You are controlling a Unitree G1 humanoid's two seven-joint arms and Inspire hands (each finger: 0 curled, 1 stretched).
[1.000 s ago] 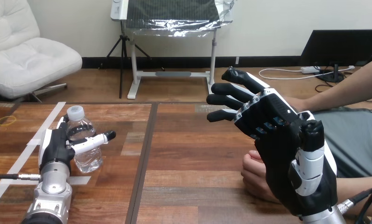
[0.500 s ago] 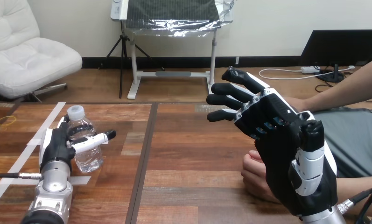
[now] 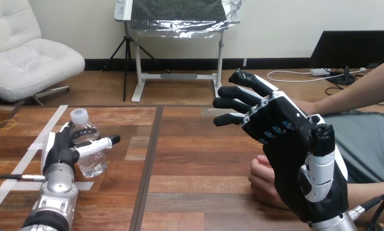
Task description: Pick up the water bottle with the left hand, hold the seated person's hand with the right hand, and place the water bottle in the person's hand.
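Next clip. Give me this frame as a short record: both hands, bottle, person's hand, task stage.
left hand: open round the water bottle, thumb across its front
water bottle: upright, capped, on the left part of the table
right hand: open, fingers straight, raised in front of the person's hand
person's hand: loosely closed, at the table's right; contact with right hand cannot be told
stage: bottle not yet gripped or handed over

Nothing can be read here: no word, number or sign is legible. The bottle [image 3: 87,144] carries no print that can be made out.
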